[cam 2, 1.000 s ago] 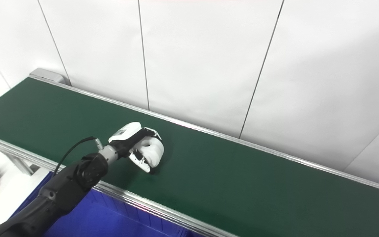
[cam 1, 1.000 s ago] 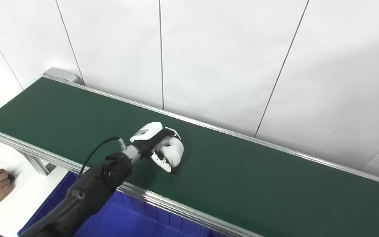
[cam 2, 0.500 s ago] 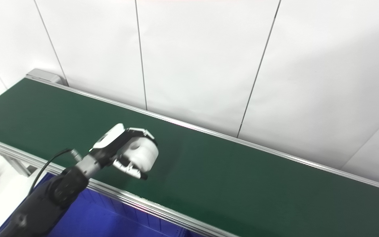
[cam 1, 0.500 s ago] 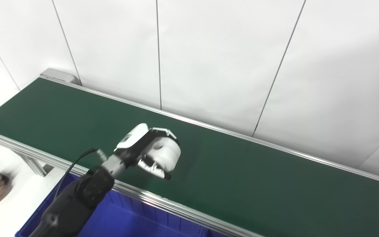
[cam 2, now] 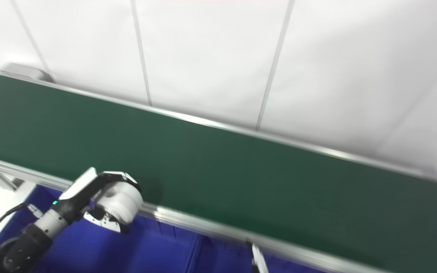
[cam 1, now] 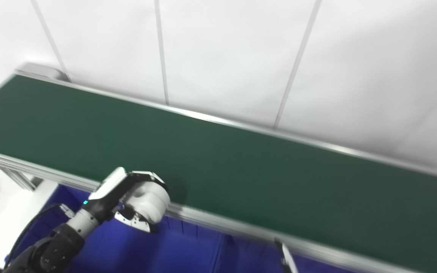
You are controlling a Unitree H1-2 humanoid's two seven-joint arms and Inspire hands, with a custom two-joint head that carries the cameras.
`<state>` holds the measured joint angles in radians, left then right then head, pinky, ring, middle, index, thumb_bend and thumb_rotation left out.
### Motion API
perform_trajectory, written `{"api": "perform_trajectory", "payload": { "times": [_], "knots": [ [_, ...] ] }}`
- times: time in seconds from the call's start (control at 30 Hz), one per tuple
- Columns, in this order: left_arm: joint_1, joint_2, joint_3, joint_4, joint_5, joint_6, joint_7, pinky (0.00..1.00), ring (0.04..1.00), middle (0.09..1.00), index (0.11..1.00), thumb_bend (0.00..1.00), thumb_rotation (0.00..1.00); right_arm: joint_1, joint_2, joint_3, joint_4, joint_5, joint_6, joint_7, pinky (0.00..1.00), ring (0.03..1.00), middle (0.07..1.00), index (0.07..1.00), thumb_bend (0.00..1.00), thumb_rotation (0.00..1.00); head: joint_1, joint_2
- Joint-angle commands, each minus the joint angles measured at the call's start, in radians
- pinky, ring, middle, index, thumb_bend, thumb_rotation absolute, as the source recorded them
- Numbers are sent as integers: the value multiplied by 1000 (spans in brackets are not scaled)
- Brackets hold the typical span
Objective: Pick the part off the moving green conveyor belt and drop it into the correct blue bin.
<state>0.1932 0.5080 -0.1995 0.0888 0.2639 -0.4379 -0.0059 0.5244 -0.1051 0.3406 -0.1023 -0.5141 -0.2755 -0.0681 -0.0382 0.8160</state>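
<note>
Left eye view: a smooth white rounded part (cam 1: pixel 148 199), cylinder-like, sits clamped in the left hand (cam 1: pixel 135 201), fingers curled around it, above the glossy blue plastic bin (cam 1: pixel 188 254), beside the matte green belt's (cam 1: pixel 241 170) aluminium rail (cam 1: pixel 222 223).

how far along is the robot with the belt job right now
Done: the part is off the belt, which shows bare green. In hand: the left hand grips the white part over the blue bin, near the belt's front rail. Left: release it into the bin. The right hand is just in view at the bottom edge.
</note>
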Motion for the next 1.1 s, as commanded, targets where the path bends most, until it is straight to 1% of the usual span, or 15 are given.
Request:
{"api": "perform_trajectory", "payload": {
  "times": [0.0, 0.03, 0.07, 0.2, 0.23, 0.27, 0.47, 0.6, 0.67, 0.83, 0.93, 0.97, 1.0, 1.03, 1.07],
  "knots": [
    [12, 32, -9, -1, -15, -32, 40, 390, 477, 525, 472, 478, 0, 7, 0, -2, -44, 7, 5, 9, 905, 1000, 1000, 1000, 721, 618, -13, 17],
    [20, 33, -16, 2, -19, -32, 44, 393, 478, 526, 471, 478, 0, 9, -1, -3, -53, 9, 11, 11, 901, 995, 1000, 1000, 723, 613, -20, 34],
    [24, 36, -22, 4, -22, -32, 49, 393, 476, 526, 472, 478, 0, 10, -2, -5, -59, 11, 15, 14, 899, 992, 1000, 1000, 724, 607, -20, 34],
    [38, 40, -54, 13, -21, -32, 71, 380, 475, 529, 479, 478, 0, 10, -1, -13, -86, 14, 34, 30, 881, 981, 1000, 1000, 733, 614, -21, 63],
    [40, 42, -60, 11, -18, -32, 76, 380, 476, 530, 477, 478, 0, 9, -1, -15, -89, 16, 35, 31, 879, 980, 1000, 1000, 734, 616, -17, 77],
    [41, 43, -65, 9, -17, -32, 79, 386, 479, 531, 470, 478, 0, 8, 0, -16, -92, 17, 36, 33, 874, 976, 1000, 1000, 736, 621, -16, 78],
    [62, 48, -77, -20, 1, -32, 39, 399, 479, 534, 459, 477, 0, 7, 2, -23, -125, 16, 71, 52, 865, 971, 1000, 1000, 743, 633, -6, 100],
    [85, 34, -69, -35, 18, -32, 36, 400, 482, 519, 466, 478, 0, 8, 3, -25, -140, 24, 84, 61, 878, 976, 1000, 1000, 742, 628, 4, 111],
    [102, 16, -50, -60, 14, -5, 17, 400, 483, 515, 472, 479, 0, 7, 4, -26, -139, 26, 84, 62, 874, 973, 1000, 1000, 741, 627, 10, 114],
    [123, 2, -19, -140, -14, 135, -78, 405, 484, 514, 478, 478, 0, 6, 5, -28, -142, 22, 86, 61, 867, 970, 1000, 1000, 747, 642, 19, 115],
    [126, -3, -11, -146, 6, 155, -103, 398, 484, 517, 479, 476, 0, 8, 8, -26, -145, 16, 89, 60, 872, 975, 1000, 1000, 749, 653, 18, 116],
    [132, -6, -10, -151, 14, 162, -110, 491, 482, 518, 476, 488, 0, 8, 9, -26, -147, 15, 92, 61, 877, 977, 1000, 1000, 748, 652, 18, 116],
    [139, -8, -8, -155, 24, 164, -115, 539, 483, 522, 473, 491, 0, 8, 9, -26, -147, 17, 93, 61, 876, 977, 1000, 1000, 749, 654, 16, 117],
    [149, -13, -7, -159, 35, 167, -116, 593, 591, 557, 479, 498, 15, 9, 10, -26, -147, 18, 91, 59, 878, 978, 1000, 1000, 748, 653, 16, 117],
    [157, -17, -6, -165, 45, 171, -117, 635, 654, 636, 491, 496, 54, 8, 10, -26, -146, 20, 89, 58, 882, 980, 1000, 1000, 748, 648, 20, 120]
  ]
}}
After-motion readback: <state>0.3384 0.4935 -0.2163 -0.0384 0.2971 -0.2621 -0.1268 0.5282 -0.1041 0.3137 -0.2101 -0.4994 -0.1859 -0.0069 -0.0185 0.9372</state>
